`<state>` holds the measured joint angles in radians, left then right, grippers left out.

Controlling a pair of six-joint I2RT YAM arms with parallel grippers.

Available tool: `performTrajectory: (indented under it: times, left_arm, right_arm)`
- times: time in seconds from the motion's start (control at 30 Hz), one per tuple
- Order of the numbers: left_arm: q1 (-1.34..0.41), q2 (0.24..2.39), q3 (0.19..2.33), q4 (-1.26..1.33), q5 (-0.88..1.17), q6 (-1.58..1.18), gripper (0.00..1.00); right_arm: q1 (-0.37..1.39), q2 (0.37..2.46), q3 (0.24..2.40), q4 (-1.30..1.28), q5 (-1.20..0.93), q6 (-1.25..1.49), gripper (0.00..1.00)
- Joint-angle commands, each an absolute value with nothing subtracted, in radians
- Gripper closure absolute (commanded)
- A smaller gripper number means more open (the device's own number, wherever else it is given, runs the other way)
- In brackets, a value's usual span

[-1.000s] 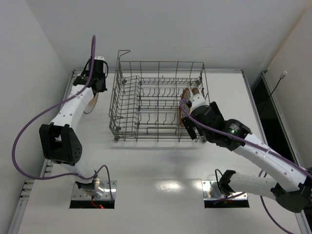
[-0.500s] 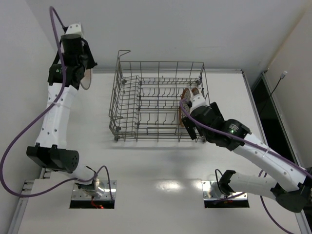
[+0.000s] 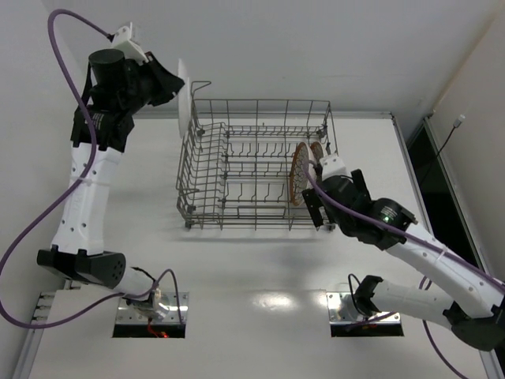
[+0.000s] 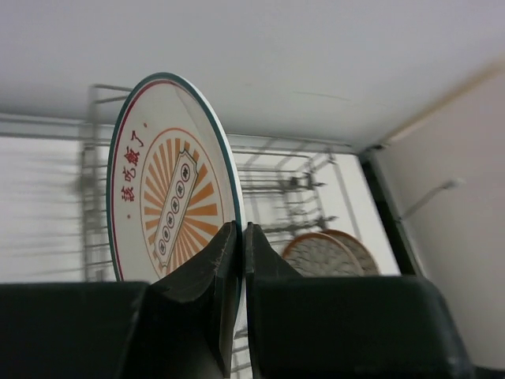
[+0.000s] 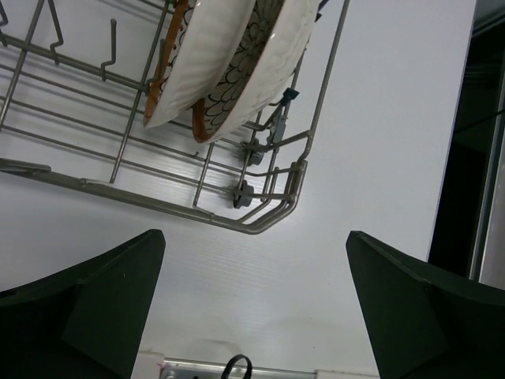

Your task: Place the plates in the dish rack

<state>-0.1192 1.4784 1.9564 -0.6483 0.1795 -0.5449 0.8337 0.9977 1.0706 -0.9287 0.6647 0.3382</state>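
Note:
The grey wire dish rack stands at the table's middle back. Two brown-rimmed patterned plates stand on edge between its tines at the right end; they also show in the right wrist view and in the left wrist view. My left gripper is shut on the rim of the white plate with the orange sunburst and holds it on edge, raised above the rack's far left corner. My right gripper is open and empty, over bare table just in front of the rack's right front corner.
White walls close the table on the left and at the back. A dark gap runs along the table's right edge. The two arm base plates sit at the near edge. The rack's tall corner loop stands beside the raised plate.
My left arm has lifted the sunburst plate higher and moved it toward the back, to the rack's far left corner. My right gripper is still open and has barely moved.

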Motion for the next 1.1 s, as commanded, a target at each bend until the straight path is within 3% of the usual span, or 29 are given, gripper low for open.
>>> performTrajectory:
  times: [0.0, 0.33, 0.57, 1.07]
  left_arm:
    - [-0.204, 1.417, 1.942, -0.459, 0.313, -0.653, 1.0]
    - [-0.442, 1.367, 1.657, -0.131, 0.336, -0.836, 1.0]
    - [-0.551, 1.416, 1.597, -0.04, 0.308, -0.87, 1.0]
    - [-0.656, 1.563, 1.546, 0.074, 0.258, -0.919, 1.0]
  right_arm:
    - [0.831, 0.928, 1.075, -0.928, 0.71, 0.411, 0.01]
    - [0.831, 0.836, 1.245, -0.95, 0.739, 0.454, 0.01]
    - [0.831, 0.804, 1.285, -0.992, 0.761, 0.454, 0.01]
    - [0.831, 0.675, 1.06, -0.965, 0.811, 0.436, 0.01]
